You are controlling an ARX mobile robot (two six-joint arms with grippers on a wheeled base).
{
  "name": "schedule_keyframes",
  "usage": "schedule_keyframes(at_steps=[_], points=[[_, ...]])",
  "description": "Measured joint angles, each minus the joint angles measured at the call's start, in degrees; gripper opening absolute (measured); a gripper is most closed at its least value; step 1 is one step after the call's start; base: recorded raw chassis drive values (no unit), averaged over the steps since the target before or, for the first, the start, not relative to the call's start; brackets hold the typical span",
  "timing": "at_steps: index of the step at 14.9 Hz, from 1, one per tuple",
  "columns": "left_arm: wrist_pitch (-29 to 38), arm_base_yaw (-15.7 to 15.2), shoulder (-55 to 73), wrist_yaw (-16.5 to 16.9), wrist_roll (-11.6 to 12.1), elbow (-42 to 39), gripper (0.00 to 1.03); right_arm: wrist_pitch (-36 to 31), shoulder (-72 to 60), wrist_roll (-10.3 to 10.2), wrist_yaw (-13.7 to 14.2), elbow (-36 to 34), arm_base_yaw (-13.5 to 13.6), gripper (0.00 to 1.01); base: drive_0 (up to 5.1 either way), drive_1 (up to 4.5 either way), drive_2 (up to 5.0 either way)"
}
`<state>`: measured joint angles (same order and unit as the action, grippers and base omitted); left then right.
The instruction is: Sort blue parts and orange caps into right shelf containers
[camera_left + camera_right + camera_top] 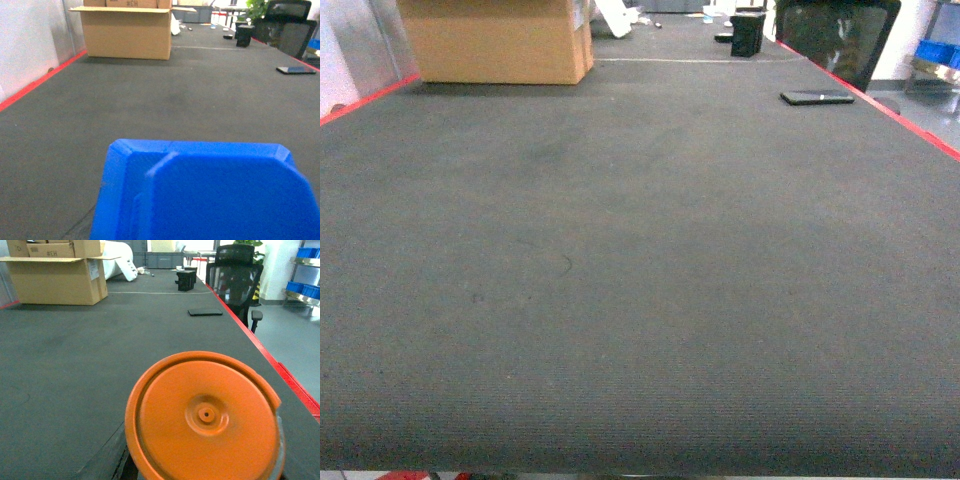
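Blue part [205, 192] fills left wrist view, orange cap [205, 415] right; pincer states unreadable. Carry both steadily toward shelf [305, 290] beyond chair [235, 277].

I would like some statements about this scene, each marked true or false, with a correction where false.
1. A blue part fills the bottom of the left wrist view. True.
2. The orange cap in the right wrist view is square. False: it is round, with a small hole at its centre.
3. A cardboard box stands at the far left of the grey table. True.
4. The dark flat device lies beside the box. False: it lies near the table's right edge.
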<state>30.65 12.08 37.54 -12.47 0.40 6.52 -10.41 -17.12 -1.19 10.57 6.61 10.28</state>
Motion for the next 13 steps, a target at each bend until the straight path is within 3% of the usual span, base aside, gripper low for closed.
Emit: schedule_keyframes(at_steps=[2,3,4,5,6,7,8,13], points=[[-2.67,-2.60,-3.69,2.89,-0.02,-1.99,0.42,0.85,2.12,0.28,-2.64,-1.53,-2.51,0.44,0.0,0.00,0.0],[-3.89,-3.85,-6.01,4.00,-0.02,-2.60,0.42,1.81,3.48,0.39,-6.62,-2.27,-5.40,0.44,0.0,0.00,0.0],[-5.20,-4.94,-8.11,5.18,-0.04,-3.04,0.42,2.03,4.68,0.61,-9.73,-2.86,-9.99,0.44,0.0,0.00,0.0],[-6.73,-5.86,-10.10,5.95,-0.07,-3.54,0.42,2.38,5.49,0.63,-9.73,-3.19,-10.64,0.44,0.0,0.00,0.0],[-8.22,-8.76,-11.82,10.29,-0.04,-3.93,0.42,2.80,6.19,0.74,-10.67,-3.54,-10.38,0.44,0.0,0.00,0.0],[-9.66,-12.17,-13.66,11.78,-0.09,-4.46,0.42,7.87,9.46,0.79,-10.56,-3.50,-10.29,0.44,0.0,0.00,0.0],[-6.80,-12.46,-14.21,11.54,-0.20,-5.86,0.42,11.17,13.86,0.79,-10.45,-4.50,-10.29,0.44,0.0,0.00,0.0],[-14.93,-11.96,-21.62,12.46,-0.17,-5.92,0.42,10.71,16.83,0.81,-10.58,-5.86,-10.29,0.44,0.0,0.00,0.0]])
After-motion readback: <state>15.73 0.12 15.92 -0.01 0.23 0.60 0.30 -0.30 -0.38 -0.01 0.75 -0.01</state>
